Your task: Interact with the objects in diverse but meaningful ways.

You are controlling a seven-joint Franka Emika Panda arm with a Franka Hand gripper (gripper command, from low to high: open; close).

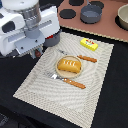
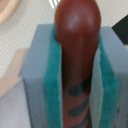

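In the wrist view my gripper (image 2: 75, 75) is shut on a brown sausage (image 2: 75, 30) with dark grill marks, clamped between the teal pads (image 2: 49, 87). The exterior view shows the gripper (image 1: 36, 51) hanging over the far left corner of a striped beige mat (image 1: 45, 80); the sausage is mostly hidden there. A golden scored bread loaf (image 1: 69, 64) rests on a tan plate (image 1: 59, 73) mid-mat. An orange-handled fork (image 1: 68, 81) lies in front of the plate and an orange-handled knife (image 1: 84, 57) behind it. A yellow packet block (image 1: 89, 44) sits at the mat's far edge.
A grey-blue pot (image 1: 90, 13) stands on a brown board (image 1: 107, 27) with black burner discs at the back. A tan bowl (image 1: 123, 17) is at the exterior view's far right. The plate rim (image 2: 7, 12) shows in the wrist view. Black table surrounds the mat.
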